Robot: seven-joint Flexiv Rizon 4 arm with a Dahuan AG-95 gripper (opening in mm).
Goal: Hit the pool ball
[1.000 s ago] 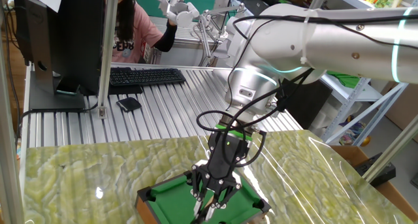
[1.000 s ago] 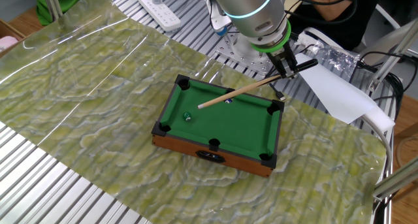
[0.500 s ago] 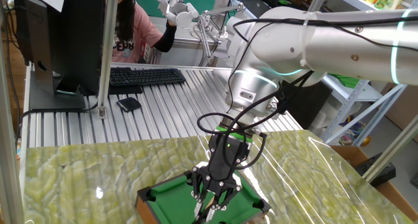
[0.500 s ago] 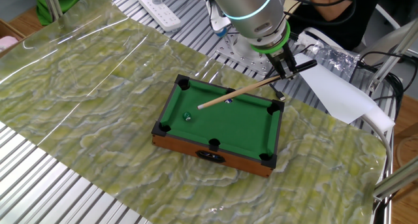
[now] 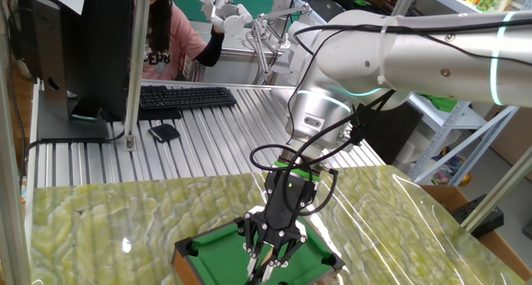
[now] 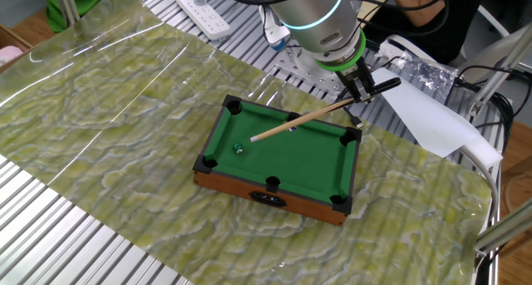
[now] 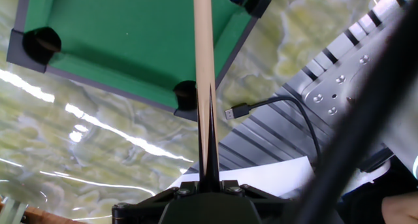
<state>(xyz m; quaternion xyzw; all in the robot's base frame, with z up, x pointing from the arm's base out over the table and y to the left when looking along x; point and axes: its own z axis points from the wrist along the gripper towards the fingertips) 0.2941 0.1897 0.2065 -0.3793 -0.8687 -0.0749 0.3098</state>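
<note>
The pool ball (image 6: 238,149), a tiny glossy green sphere, lies on the felt near the left end of the small wood-framed pool table (image 6: 274,194). My gripper (image 6: 363,86) hangs over the table's far right corner, shut on the butt of a thin wooden cue stick (image 6: 307,116). The cue slopes down to the left, and its tip stops a short way right of the green ball. A blue ball (image 6: 291,129) rests just beside the shaft. In the hand view the cue stick (image 7: 204,41) runs straight up from my gripper (image 7: 209,139) across the felt (image 7: 117,34); the green ball is out of that view.
Black pockets (image 7: 40,41) mark the table's corners and sides. A white paper sheet (image 6: 424,110) and a USB cable (image 7: 261,106) lie behind the table. A white power strip (image 6: 204,4) sits at the back. A keyboard (image 5: 184,96) and a seated person (image 5: 170,36) are beyond.
The arm above the gripper has lowered slightly. The cue tip has edged a touch toward the green ball. Neither ball has moved.
</note>
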